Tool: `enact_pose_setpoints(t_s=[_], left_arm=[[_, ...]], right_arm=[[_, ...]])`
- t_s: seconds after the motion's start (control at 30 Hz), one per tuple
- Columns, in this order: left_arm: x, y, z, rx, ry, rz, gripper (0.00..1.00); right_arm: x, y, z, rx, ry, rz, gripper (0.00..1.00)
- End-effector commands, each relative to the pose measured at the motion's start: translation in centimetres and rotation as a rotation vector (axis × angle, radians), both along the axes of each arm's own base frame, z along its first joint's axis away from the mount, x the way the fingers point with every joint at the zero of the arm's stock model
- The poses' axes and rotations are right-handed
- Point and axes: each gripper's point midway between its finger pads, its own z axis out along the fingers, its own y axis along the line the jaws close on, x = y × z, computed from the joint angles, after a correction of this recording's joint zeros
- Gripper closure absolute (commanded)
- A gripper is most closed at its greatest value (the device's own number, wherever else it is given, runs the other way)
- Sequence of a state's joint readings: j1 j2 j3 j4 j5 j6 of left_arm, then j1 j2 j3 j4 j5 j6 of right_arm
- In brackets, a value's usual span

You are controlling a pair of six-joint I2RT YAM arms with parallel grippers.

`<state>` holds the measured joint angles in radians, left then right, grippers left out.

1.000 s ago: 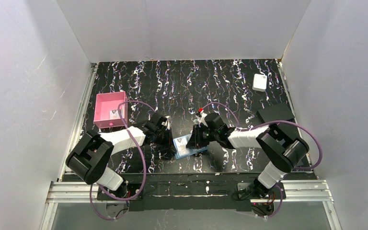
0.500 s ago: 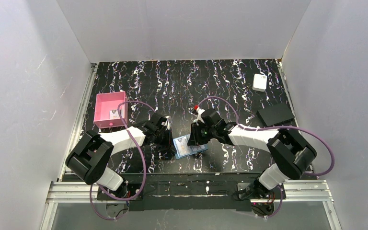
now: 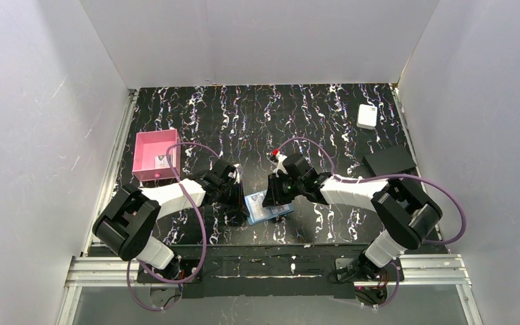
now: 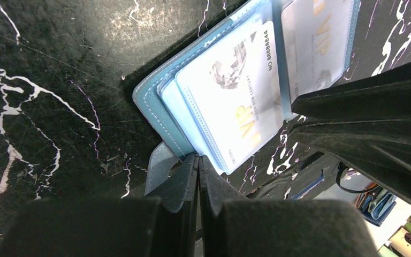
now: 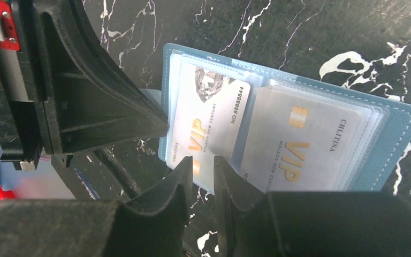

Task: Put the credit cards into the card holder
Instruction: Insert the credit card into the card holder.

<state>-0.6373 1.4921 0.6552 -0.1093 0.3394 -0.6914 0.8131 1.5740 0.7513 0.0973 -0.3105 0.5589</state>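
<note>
Since a second ago our right gripper point(image 5: 202, 161) has risen slightly; its jaws, narrowly parted and empty, hang over a credit card point(image 5: 208, 118) lying askew in the open card holder point(image 5: 401, 128), near the front edge of the surface point(image 3: 325, 122). We should nudge it square with short, low strokes, as the left gripper, jaws fully closed, crowds the holder's side; free room lies beyond.

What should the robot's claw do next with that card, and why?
Probably nudge the card deeper into the card holder: it sits crooked, its end poking out at the right claw, while the shut left claw rests on the holder's tab.
</note>
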Motion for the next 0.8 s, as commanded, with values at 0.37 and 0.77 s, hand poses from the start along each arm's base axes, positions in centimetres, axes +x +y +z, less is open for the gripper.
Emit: enact_pose_setpoints(t_s=[0.37,0.77], left_arm=[[-0.8,1.2,0.1,0.053,-0.004,-0.015,1.0],[0.7,-0.8,6.7,-0.101,-0.109,0.026,0.82]], right_arm=[[-0.2,0.1,-3.2,-0.004,0.028,-0.016,0.72],[-0.5,-0.2,-4.1,-0.013,0.044,-0.025,0.73]])
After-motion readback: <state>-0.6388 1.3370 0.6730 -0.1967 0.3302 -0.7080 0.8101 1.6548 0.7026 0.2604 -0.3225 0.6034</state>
